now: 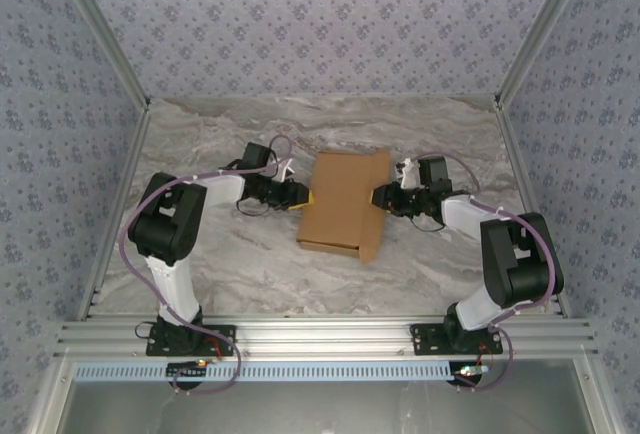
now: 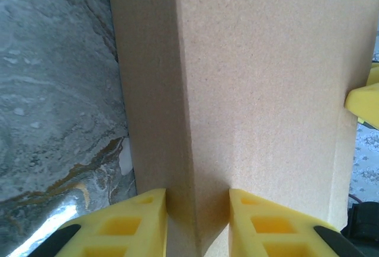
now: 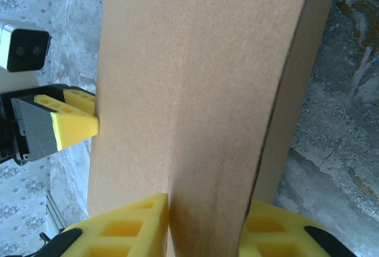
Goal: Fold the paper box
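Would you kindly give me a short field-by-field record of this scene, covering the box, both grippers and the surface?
surface: marble-patterned table
object: paper box, brown cardboard, looks partly folded, lying mid-table between the arms
left side: left gripper at the box's left edge, fingers closing on a cardboard fold
right side: right gripper at the box's right edge, one finger on each side of the cardboard; whether it clamps is unclear
task status: folding not finished
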Robot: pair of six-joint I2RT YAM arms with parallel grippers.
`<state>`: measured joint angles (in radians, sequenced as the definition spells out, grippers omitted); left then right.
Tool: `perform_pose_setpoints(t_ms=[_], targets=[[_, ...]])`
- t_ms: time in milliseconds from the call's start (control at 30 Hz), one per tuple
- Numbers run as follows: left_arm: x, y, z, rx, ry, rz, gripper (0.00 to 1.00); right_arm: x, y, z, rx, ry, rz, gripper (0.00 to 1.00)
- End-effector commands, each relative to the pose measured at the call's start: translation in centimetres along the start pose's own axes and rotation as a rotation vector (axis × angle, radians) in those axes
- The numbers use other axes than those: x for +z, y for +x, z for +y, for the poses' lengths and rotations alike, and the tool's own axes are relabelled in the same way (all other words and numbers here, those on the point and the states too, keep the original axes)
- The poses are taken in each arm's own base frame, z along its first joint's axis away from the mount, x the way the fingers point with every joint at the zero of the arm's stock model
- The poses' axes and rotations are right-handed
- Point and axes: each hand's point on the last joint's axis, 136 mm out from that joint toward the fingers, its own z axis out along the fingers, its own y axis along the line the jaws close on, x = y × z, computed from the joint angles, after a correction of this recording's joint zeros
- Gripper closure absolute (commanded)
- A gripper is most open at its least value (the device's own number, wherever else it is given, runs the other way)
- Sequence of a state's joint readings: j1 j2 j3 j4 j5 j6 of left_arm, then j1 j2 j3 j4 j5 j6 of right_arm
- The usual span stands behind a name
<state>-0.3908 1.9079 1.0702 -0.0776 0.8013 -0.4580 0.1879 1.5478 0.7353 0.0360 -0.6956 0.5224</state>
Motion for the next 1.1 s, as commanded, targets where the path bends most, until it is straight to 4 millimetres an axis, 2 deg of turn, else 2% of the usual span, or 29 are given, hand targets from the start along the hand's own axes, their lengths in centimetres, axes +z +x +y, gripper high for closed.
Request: perform_pose_setpoints(t_ms=[0,233,400,467,733,1067], targets=[[0.4,1.7,5.0,-0.106,-0.134,0.018,0.73,0.2,0.1,-0.3,-0.001,0.017,0.028,0.69],[0.5,2.1,6.1,-0.140,-0.146,0.006,0.76,1.0,0.8,-0.2,-0.001,0.011,0.057,0.58],[0.3,2.1,6.9,-0.161,-0.152,-0.009,0.77,1.5,1.2,0.5,-0.005,-0.020,0.068,0.55],[0.2,2.2,7.1,-0.170,-0.152,-0.011,0.78,1.8,1.3,0.8,-0.003,-0.036,0.075,0.57],[0.2,2.6,8.0,-0.193,-0.152,-0.016,0.79,1.6,0.6,3.3,-0.021,-0.120,0.040,0.81],[0.4,2.4,7.8,-0.189,-0.141,-0.013,0.78,0.2,-0.4,7.1,-0.083,-0.151,-0.011,0.86]])
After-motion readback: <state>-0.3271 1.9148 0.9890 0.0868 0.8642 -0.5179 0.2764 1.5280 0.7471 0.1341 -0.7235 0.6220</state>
